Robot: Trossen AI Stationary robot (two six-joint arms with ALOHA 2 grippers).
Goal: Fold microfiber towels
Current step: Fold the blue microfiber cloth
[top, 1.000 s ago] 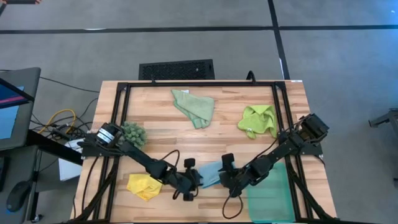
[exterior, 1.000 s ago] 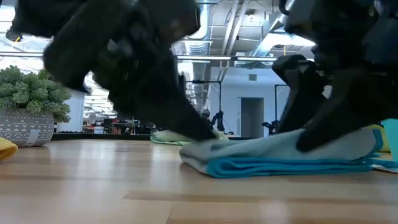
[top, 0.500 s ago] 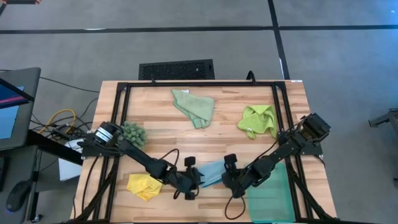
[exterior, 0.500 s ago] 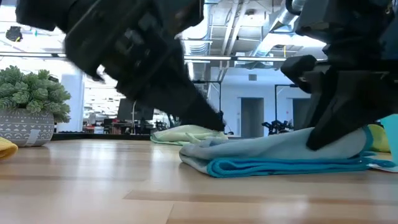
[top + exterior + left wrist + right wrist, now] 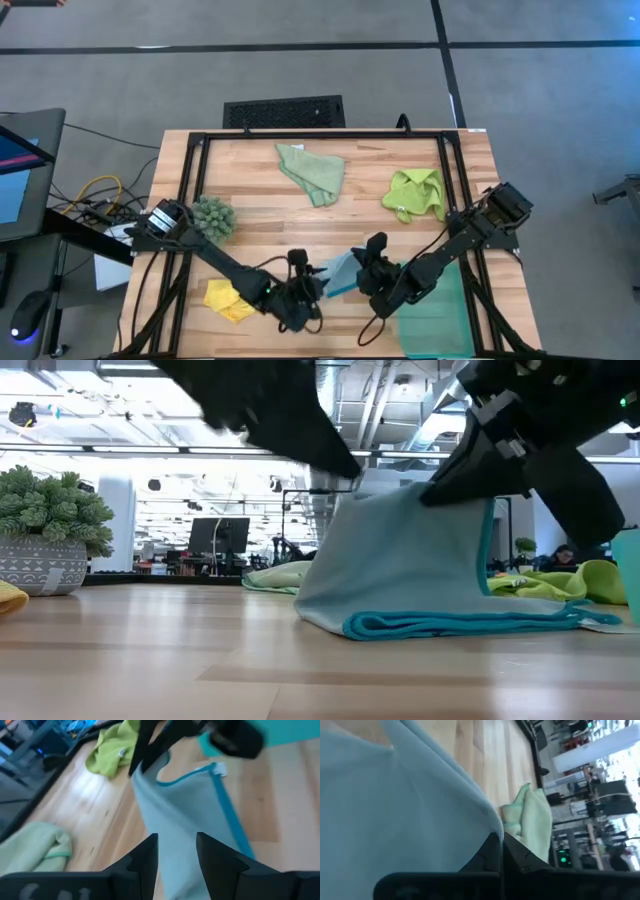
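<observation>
Near the table's [image 5: 330,220] front edge, your right gripper lifts the light blue towel [image 5: 400,565]: the right gripper [image 5: 368,262] is closed on its edge, the left gripper [image 5: 305,290] is part open and empty. The table's middle lies bare.

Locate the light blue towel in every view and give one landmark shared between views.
High view: light blue towel, near front edge, between both grippers.
Low view: centre, top edge lifted.
Left wrist view: centre.
Right wrist view: fills the foreground.
Shared landmark: pale sage green towel, behind it in all four.
</observation>
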